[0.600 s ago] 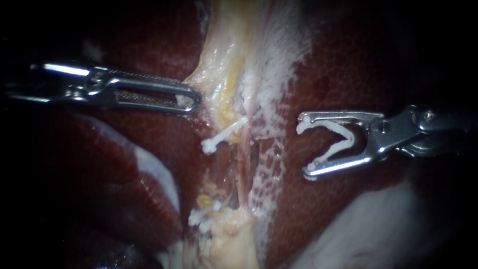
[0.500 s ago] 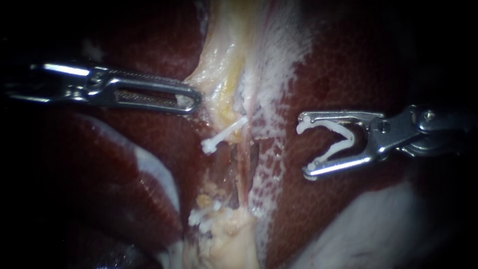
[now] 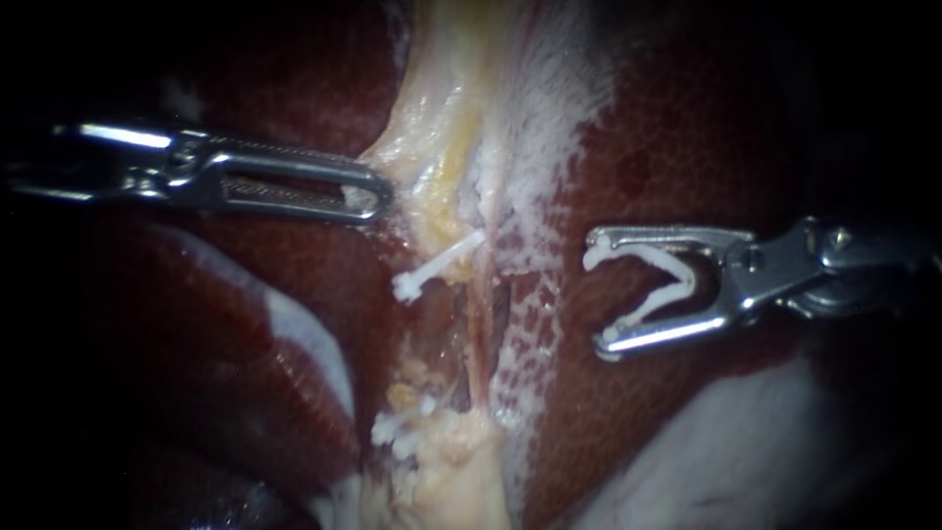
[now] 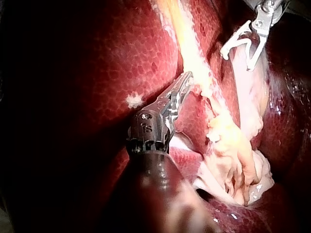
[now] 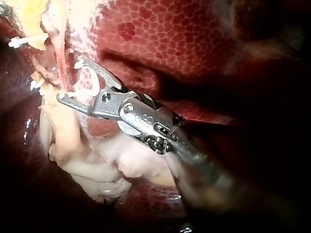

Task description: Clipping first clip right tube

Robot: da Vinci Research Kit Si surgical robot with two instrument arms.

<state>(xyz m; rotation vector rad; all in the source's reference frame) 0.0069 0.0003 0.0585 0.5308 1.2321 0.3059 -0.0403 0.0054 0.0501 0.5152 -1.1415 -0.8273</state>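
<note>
Left instrument (image 3: 378, 198) clamped on pale tissue (image 3: 432, 162), likely to tension tube (image 3: 479, 314). Right instrument (image 3: 596, 297) over liver (image 3: 687, 128), jaws spread around loaded clip (image 3: 677, 280); mouth faces tube, well apart.

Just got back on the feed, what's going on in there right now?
The right instrument holds an open white clip between its jaws. It is over the liver, beside the thin tube and not yet around it. The left instrument has its jaws closed on the edge of the pale tissue. Another clip already lies across the strand in the middle, and the lower clips sit further down.
</note>
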